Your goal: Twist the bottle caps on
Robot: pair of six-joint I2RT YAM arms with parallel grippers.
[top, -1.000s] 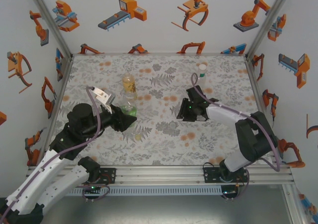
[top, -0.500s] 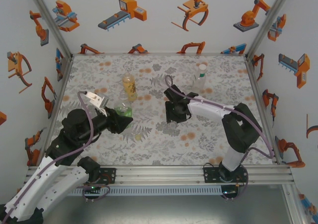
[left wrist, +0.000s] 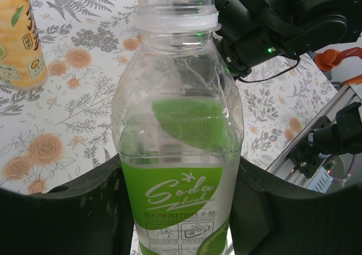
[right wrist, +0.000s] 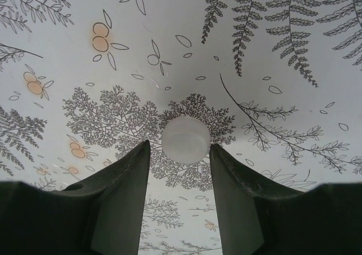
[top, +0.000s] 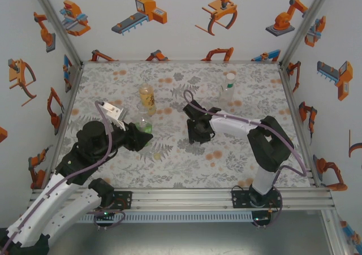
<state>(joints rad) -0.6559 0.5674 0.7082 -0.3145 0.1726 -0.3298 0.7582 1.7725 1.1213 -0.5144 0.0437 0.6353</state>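
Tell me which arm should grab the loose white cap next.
The right arm. Its jaws stand open astride the white cap, while the left arm has its jaws shut on the uncapped soda bottle, so it is busy.

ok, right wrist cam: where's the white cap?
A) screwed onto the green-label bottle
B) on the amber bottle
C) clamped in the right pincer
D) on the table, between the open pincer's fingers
D: the white cap lies on the table, with the right pincer open to either side of it; the green-label bottle shows bare neck threads.
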